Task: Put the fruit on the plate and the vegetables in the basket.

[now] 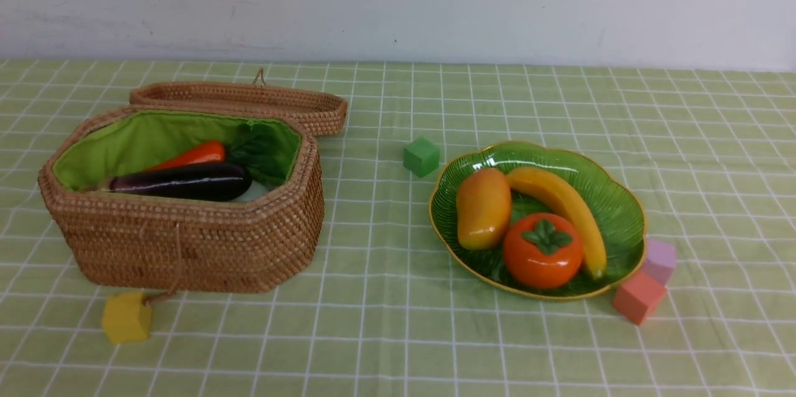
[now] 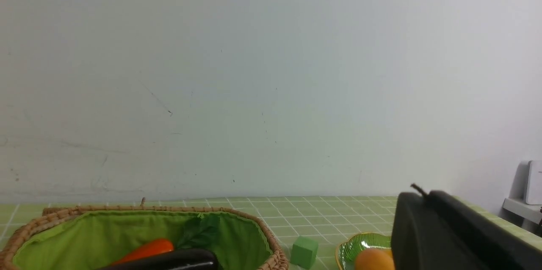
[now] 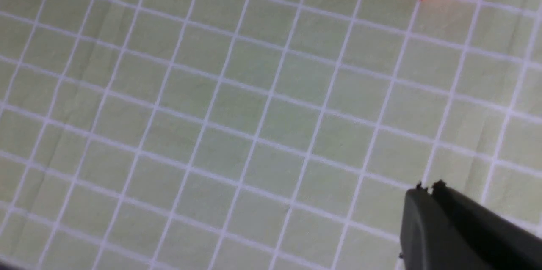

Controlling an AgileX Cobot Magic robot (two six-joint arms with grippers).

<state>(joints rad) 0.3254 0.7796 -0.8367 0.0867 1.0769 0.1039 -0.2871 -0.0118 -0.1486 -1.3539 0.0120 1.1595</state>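
The green plate (image 1: 615, 198) sits right of centre and holds the mango (image 1: 483, 207), the banana (image 1: 563, 204) and the persimmon (image 1: 542, 251). On the left, the open wicker basket (image 1: 186, 247) holds a purple eggplant (image 1: 183, 181), a carrot and green leaves (image 1: 261, 151). Neither arm shows in the front view. The left gripper (image 2: 423, 196) is shut and empty, raised, with the basket (image 2: 271, 244) and plate (image 2: 360, 244) low in its view. The right gripper (image 3: 427, 187) is shut and empty above bare cloth.
Foam cubes lie on the checked green cloth: a green cube (image 1: 421, 156) behind the plate, a yellow cube (image 1: 126, 317) in front of the basket, a pink cube (image 1: 637, 297) and a lilac cube (image 1: 659, 260) by the plate's right edge. The basket lid (image 1: 249, 101) lies open behind.
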